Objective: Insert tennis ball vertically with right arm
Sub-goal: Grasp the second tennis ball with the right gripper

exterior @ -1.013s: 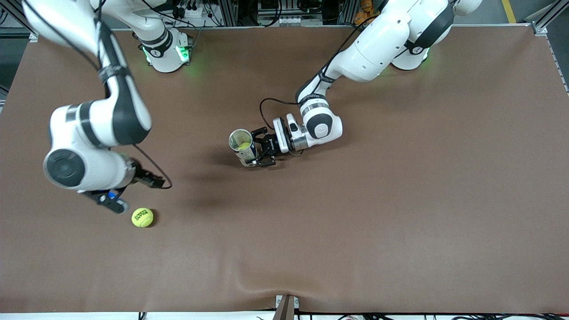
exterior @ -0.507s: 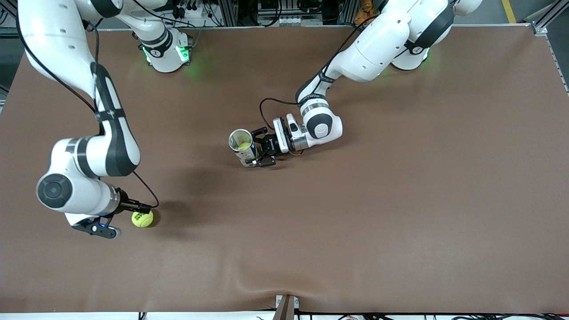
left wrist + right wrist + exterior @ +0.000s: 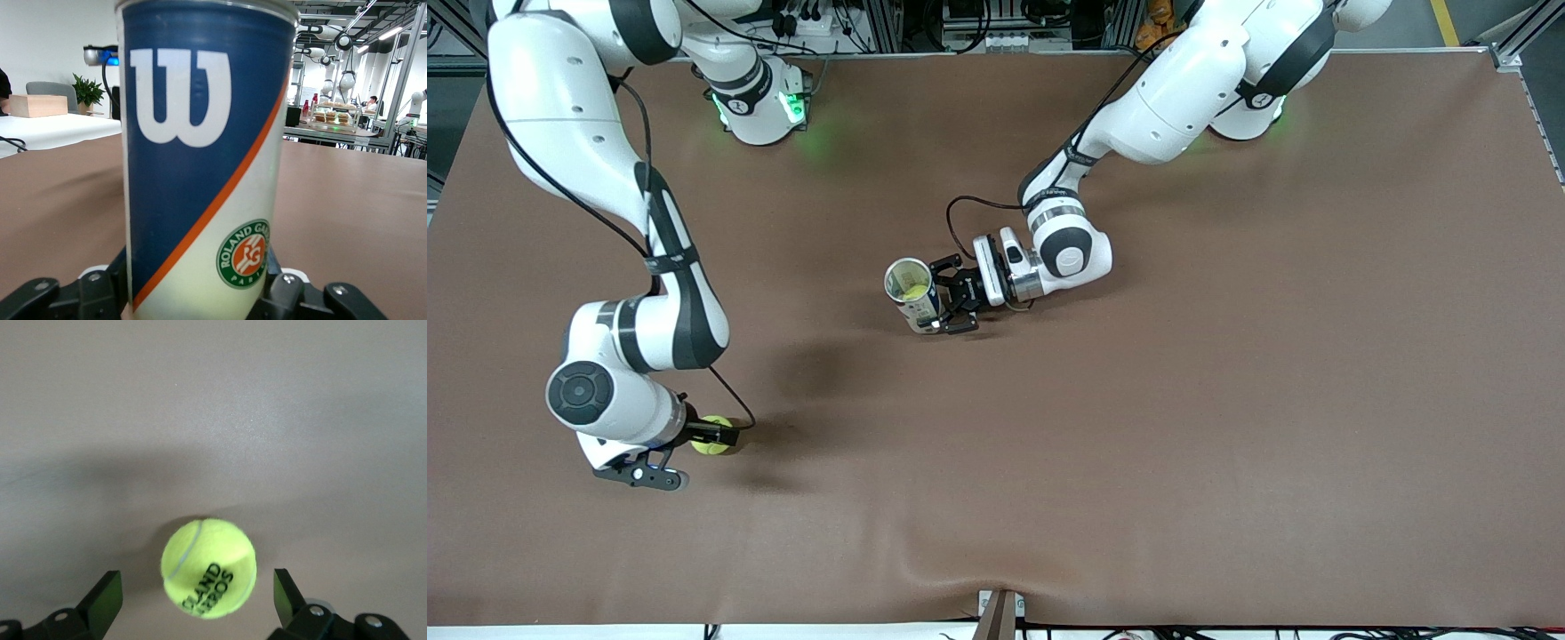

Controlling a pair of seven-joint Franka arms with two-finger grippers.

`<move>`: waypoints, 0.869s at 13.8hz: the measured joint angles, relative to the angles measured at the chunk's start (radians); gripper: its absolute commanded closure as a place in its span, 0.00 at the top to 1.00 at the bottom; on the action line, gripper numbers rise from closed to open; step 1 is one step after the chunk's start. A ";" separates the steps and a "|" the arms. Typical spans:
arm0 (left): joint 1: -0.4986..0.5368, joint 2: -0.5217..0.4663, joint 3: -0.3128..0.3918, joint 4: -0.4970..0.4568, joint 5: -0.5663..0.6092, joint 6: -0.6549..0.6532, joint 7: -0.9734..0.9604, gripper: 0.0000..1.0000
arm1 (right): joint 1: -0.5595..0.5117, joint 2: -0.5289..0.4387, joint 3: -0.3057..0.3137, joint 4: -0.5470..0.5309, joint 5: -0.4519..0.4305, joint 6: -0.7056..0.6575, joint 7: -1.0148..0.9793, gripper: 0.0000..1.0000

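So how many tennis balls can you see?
2. One tennis ball lies on the table under the open right gripper. Another ball sits inside the can the left gripper holds; more may hide beneath it.

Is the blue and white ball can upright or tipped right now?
Upright. The blue and white ball can stands with its open mouth facing up, held by the left gripper; a yellow ball shows inside.

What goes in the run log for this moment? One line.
right gripper: open, over ball | left gripper: shut on can, upright | ball on table, not grasped
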 measured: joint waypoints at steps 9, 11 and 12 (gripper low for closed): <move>0.000 0.000 0.000 0.000 0.000 0.000 0.000 0.74 | -0.020 0.056 0.000 0.000 -0.049 0.066 -0.001 0.96; 0.000 0.000 0.000 0.000 0.000 0.000 0.000 0.74 | -0.021 0.064 0.000 0.000 -0.048 0.066 -0.001 0.88; 0.000 0.000 0.000 0.000 0.000 0.000 0.000 0.74 | -0.021 0.066 0.002 -0.002 -0.048 0.065 -0.001 0.83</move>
